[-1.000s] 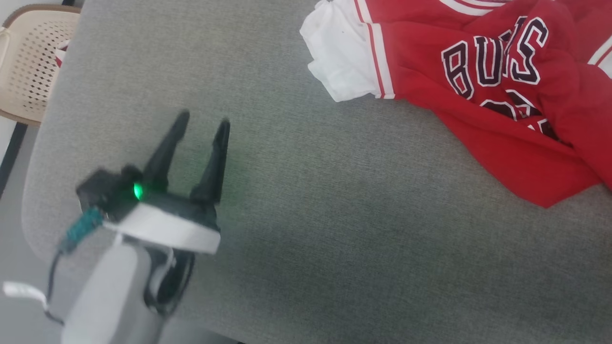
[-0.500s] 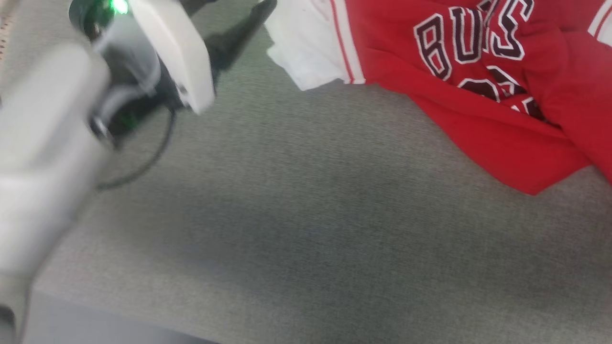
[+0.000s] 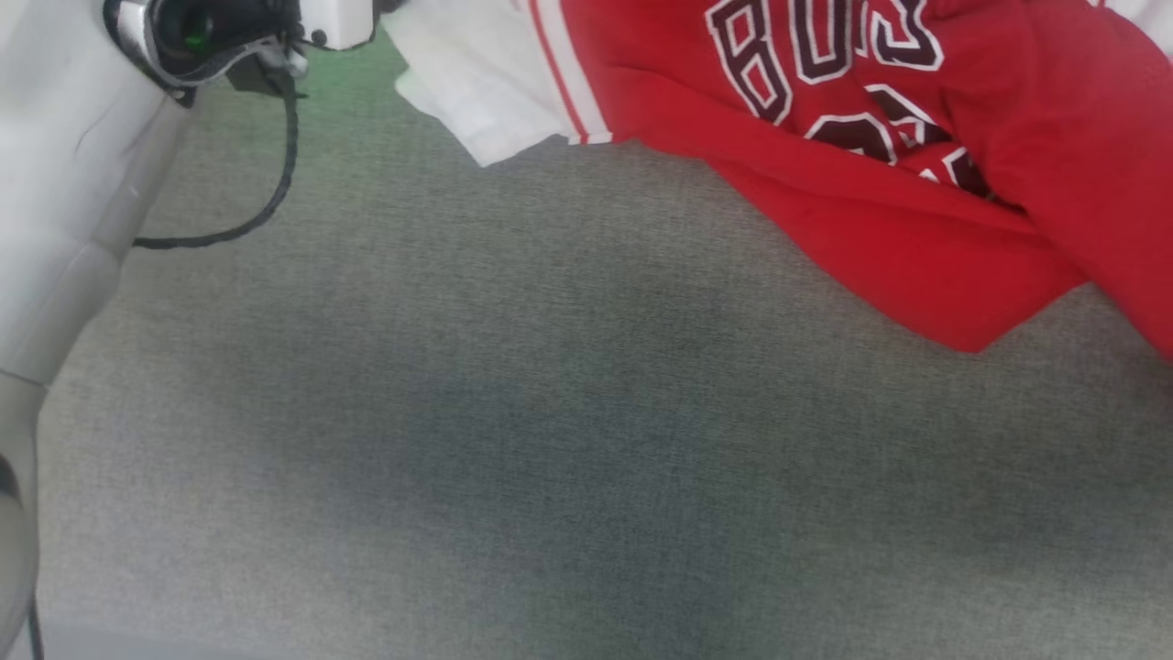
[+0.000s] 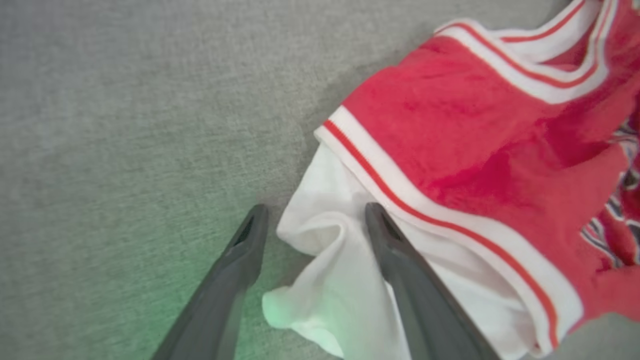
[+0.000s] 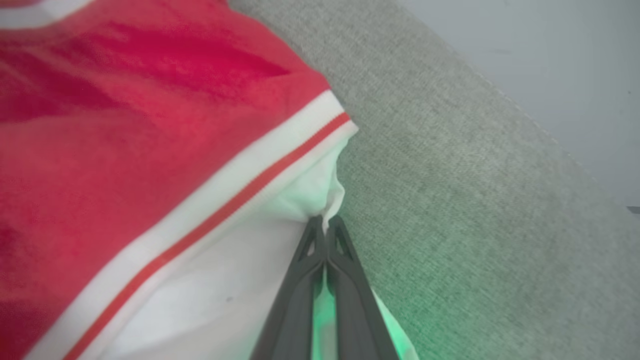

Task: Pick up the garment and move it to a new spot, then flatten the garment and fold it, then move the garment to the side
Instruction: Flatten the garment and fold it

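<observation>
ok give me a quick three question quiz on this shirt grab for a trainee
1. True or false: the left gripper has its jaws closed on the small bright red fabric shirt.
2. Which part of the shirt do the jaws of the right gripper pinch? a) red hem b) white sleeve end c) dark lettering
3. What does the shirt lie on?
Key: 1 false, those jaws stand open; 2 b; 3 a grey woven fabric surface.
</observation>
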Available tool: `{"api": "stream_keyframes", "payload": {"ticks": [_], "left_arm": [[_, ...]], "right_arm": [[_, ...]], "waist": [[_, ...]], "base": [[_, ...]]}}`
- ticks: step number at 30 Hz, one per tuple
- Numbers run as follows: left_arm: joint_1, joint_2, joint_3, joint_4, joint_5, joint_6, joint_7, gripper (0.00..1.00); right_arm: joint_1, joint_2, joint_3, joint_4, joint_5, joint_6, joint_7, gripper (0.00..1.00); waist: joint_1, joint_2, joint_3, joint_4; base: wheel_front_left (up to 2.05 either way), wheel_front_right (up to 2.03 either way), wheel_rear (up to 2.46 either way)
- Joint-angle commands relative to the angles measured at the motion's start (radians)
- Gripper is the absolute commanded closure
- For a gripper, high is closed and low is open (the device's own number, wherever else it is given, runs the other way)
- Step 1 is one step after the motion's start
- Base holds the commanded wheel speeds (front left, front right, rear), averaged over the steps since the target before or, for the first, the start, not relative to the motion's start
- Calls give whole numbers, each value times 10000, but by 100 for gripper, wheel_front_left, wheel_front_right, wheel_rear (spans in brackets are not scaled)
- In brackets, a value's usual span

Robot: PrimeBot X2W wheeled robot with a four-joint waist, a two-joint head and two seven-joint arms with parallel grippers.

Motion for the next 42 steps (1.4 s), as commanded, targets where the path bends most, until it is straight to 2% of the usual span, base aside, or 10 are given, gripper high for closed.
{"api": "stream_keyframes", "payload": {"ticks": [1, 4, 10, 11, 13, 18, 27, 33, 39, 42], "left_arm": [[-206, 93, -302, 142, 83, -19, 284, 0], [-290, 139, -619, 211, 222, -18, 235, 0], [-122, 64, -1213, -43, -541, -23, 747, 0], [-140, 35, -1296, -160, -592, -26, 808, 42], [-145, 51, -1401, -301, -760, -33, 678, 100], [-459, 345, -1510, -398, -599, -21, -502, 100], [-905, 728, -1637, -278, -359, -20, -2952, 100], [-1778, 812, -1373, 658, 83, -17, -5430, 100], [-3287, 423, -635, 1648, 163, -19, -7966, 100], [-3766, 192, -185, 1685, -133, -17, -8596, 100]], "right_arm": [[595, -13, 560, 521, -9, -44, 150, 100], [501, 76, 720, 497, 69, -43, 100, 100], [191, 169, 1220, 483, 305, -32, -69, 100], [131, 172, 1264, 488, 327, -34, -133, 100], [39, 197, 1400, 499, 380, -35, -288, 100], [-308, 222, 1585, 361, 517, -34, -1120, 100], [-1077, 220, 1050, 738, 906, -32, -3255, 100], [-2038, 919, 147, 2198, 420, -31, -5199, 100], [-3787, 2024, -1334, 4676, -735, -32, -7888, 100], [-4486, 2468, -1820, 5768, -1192, -32, -8785, 100]], "waist": [[0, -1, 37, -101], [0, -1, 68, -180], [0, -1, 145, -366], [0, -1, 161, -379], [0, -1, 175, -411], [0, -1, 139, -472], [0, -1, -434, -624], [0, -1, -887, -917], [0, -1, -1322, -1218], [0, -1, -1579, -1279]], "base": [[0, 0, 0], [0, 0, 0], [0, 0, 0], [0, 0, 0], [0, 0, 0], [0, 0, 0], [0, 0, 0], [0, 0, 0], [0, 0, 0], [0, 0, 0]]}}
